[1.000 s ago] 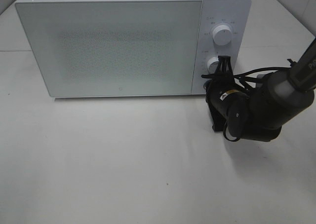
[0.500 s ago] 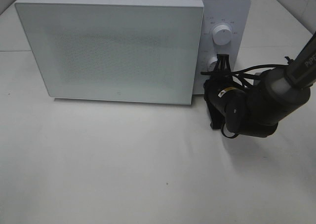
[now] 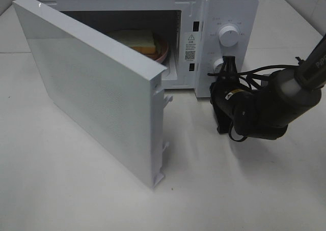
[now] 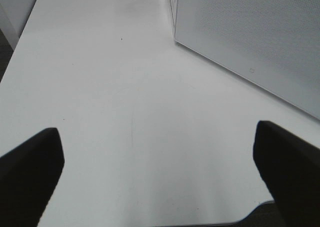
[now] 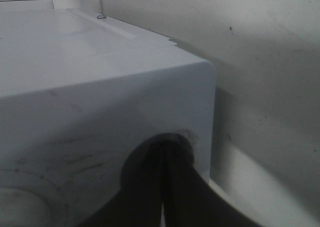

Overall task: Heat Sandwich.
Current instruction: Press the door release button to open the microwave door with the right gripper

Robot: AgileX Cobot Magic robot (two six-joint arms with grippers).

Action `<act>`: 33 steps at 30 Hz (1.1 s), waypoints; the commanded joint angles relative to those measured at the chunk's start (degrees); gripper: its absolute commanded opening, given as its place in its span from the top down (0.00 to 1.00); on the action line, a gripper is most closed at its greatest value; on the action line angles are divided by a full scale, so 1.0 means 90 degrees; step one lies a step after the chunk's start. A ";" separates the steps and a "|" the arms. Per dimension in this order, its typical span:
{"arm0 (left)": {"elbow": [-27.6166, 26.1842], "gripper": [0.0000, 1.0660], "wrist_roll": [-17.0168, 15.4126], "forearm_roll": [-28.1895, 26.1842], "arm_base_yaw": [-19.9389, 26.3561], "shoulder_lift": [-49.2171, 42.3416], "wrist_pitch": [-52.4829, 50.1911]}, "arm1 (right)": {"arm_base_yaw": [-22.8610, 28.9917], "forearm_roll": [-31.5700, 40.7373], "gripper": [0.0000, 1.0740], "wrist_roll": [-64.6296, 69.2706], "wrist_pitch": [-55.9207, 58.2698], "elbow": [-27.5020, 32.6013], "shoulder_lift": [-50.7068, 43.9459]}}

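The high camera gets soft, even overhead light, slightly dim and grey-green, with faint shadows on the table (image 3: 76,190) beneath the open microwave door (image 3: 97,93) and the right arm (image 3: 275,104); the oven cavity (image 3: 102,20) is dark. The left wrist view is bright and washed out, the left gripper (image 4: 157,174) two unfocused black shapes, while the right wrist view is dim and grainy, the right gripper (image 5: 162,187) a near-black blur.

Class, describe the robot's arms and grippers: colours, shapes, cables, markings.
The right arm is black with rounded, cylindrical joints, a grey band, loose black cables, a small yellow label and white lettering. The right gripper has slim black fingers. The left gripper shows only two blunt black fingers.
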 commanded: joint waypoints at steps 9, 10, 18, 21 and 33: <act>0.0013 0.08 -0.0032 -0.0032 -0.0006 -0.0108 -0.0083 | -0.0267 -0.0567 1.00 -0.0083 -0.1152 -0.0656 -0.0070; 0.0013 0.08 -0.0032 -0.0032 -0.0006 -0.0108 -0.0083 | -0.0267 -0.0567 1.00 -0.0083 -0.1082 -0.0656 -0.0070; 0.0013 0.08 -0.0032 -0.0032 -0.0006 -0.0108 -0.0083 | -0.0267 -0.0668 1.00 -0.0045 -0.0509 -0.0573 -0.0166; 0.0013 0.08 -0.0032 -0.0032 -0.0006 -0.0108 -0.0083 | -0.0261 -0.0668 1.00 -0.0045 -0.0388 -0.0452 -0.0261; 0.0013 0.08 -0.0032 -0.0032 -0.0006 -0.0108 -0.0083 | -0.0261 -0.0662 1.00 -0.0032 -0.0280 -0.0013 -0.0331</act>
